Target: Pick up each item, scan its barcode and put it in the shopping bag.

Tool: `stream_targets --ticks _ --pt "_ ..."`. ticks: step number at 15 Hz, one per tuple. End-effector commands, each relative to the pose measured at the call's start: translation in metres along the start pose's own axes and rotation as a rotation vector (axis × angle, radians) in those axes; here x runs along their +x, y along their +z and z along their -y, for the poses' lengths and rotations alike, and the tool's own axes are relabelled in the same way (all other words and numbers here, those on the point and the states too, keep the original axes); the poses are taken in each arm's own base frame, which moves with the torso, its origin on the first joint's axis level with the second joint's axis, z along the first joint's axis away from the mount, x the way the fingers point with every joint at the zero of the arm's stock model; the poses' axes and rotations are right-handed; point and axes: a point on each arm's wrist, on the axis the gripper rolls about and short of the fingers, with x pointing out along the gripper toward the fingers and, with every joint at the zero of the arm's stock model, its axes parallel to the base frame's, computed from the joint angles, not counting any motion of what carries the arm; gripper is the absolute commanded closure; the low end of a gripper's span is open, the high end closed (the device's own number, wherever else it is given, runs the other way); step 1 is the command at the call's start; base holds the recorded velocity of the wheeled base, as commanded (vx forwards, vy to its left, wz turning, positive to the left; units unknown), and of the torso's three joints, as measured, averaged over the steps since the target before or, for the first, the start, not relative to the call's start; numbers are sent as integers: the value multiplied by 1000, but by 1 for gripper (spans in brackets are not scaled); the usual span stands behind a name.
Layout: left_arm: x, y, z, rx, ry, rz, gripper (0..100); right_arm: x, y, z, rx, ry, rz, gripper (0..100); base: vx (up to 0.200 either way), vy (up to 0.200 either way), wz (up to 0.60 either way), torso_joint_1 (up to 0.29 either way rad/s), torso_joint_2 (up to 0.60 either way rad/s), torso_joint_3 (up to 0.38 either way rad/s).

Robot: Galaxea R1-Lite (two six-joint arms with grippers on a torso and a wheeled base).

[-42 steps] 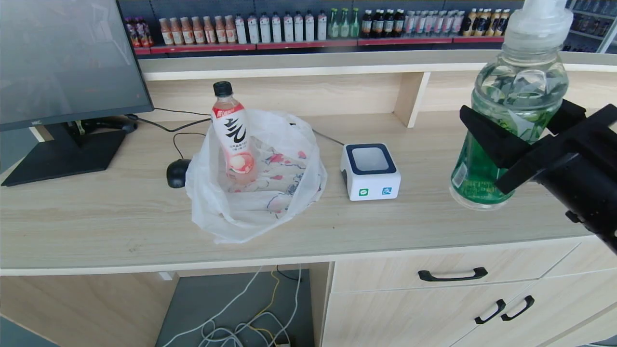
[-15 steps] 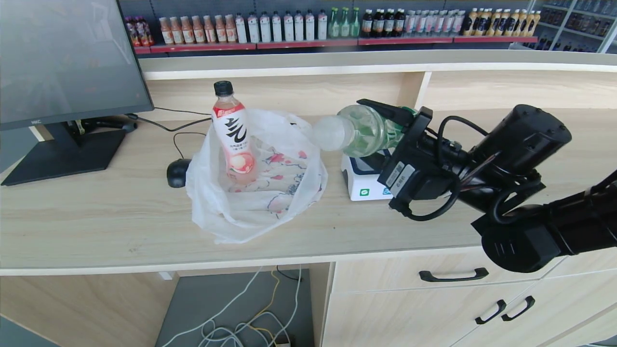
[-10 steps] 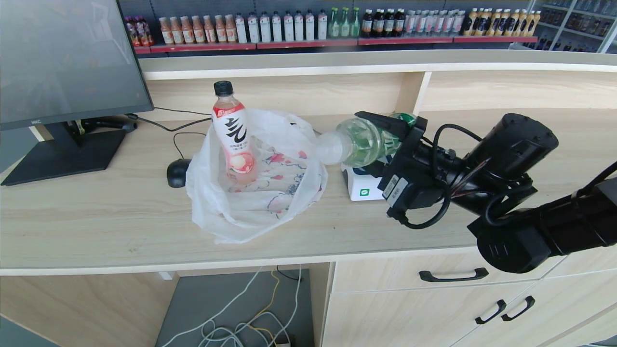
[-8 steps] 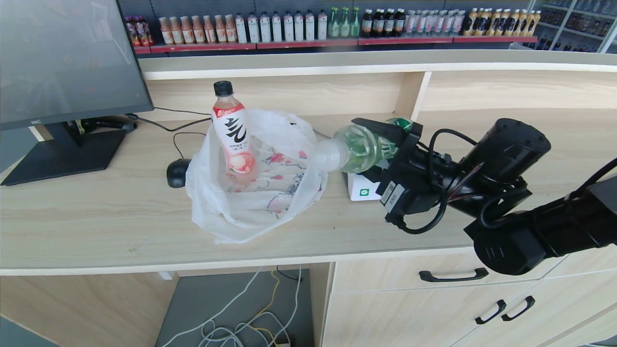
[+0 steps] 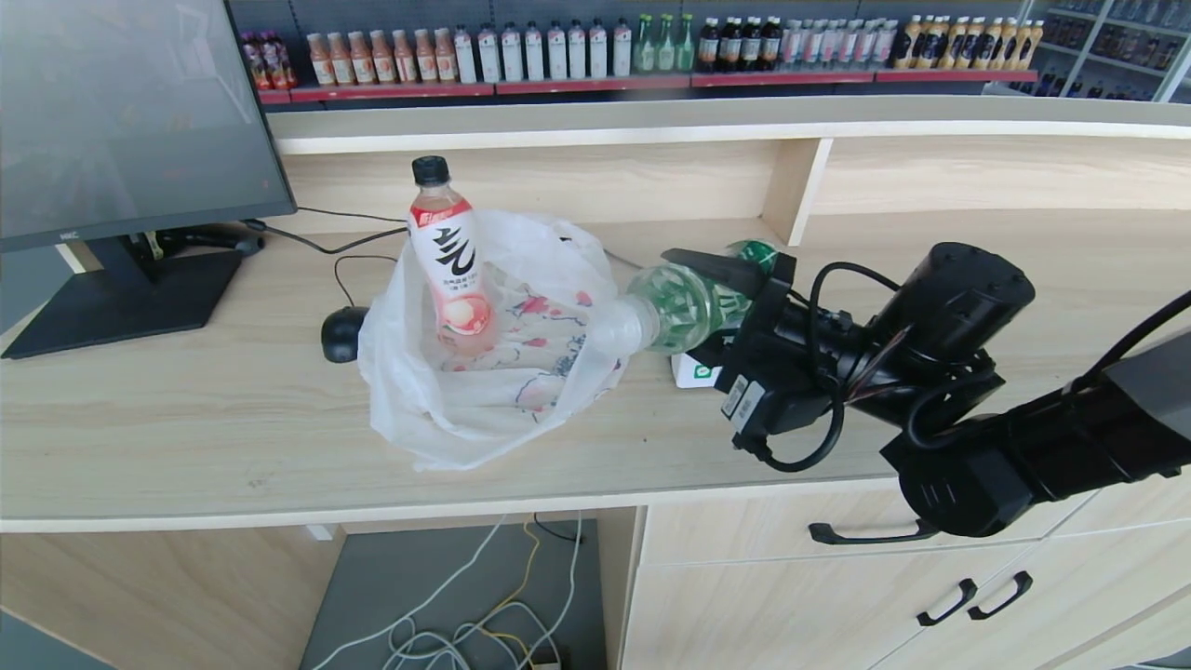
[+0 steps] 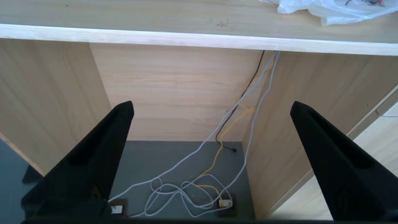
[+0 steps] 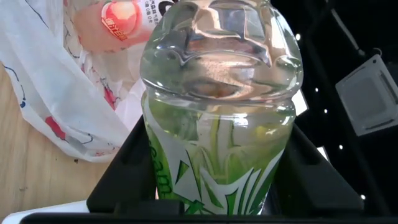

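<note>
My right gripper (image 5: pixel 721 288) is shut on a clear green bottle (image 5: pixel 689 298), held almost level with its pale cap (image 5: pixel 619 326) at the rim of the white shopping bag (image 5: pixel 493 372). The same green bottle (image 7: pixel 217 130) shows close up between the black fingers, with the bag (image 7: pixel 56 93) beyond it. A pink peach drink bottle (image 5: pixel 451 270) stands upright inside the bag. The white scanner (image 5: pixel 693 372) is mostly hidden behind my right gripper. My left gripper (image 6: pixel 211 162) hangs open below the counter's edge, holding nothing.
A monitor (image 5: pixel 121 121) on its stand is at the counter's back left, and a black mouse (image 5: pixel 342 333) lies beside the bag. Cables (image 6: pixel 205 186) lie on the floor under the counter. Drawers (image 5: pixel 875 530) are below on the right. Shelves of bottles (image 5: pixel 614 46) line the back.
My right arm swung the green bottle from upright at the far right, tipped it level over the scanner, then carried it left and down until the cap reached the bag's rim.
</note>
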Motion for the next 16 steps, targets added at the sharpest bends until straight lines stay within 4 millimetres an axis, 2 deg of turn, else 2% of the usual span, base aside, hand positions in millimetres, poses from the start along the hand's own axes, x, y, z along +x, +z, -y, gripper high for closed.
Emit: stream_targets --ticks 1,4,16 --pt "0 0 0 0 0 -1 0 2 3 0 1 -3 11 100 0 0 0 0 0 0" --pt "0 0 0 0 0 -1 0 6 6 -6 12 9 33 100 0 0 0 0 0 0" --pt "0 0 0 0 0 1 0 6 6 -5 7 6 30 100 0 0 0 0 0 0"
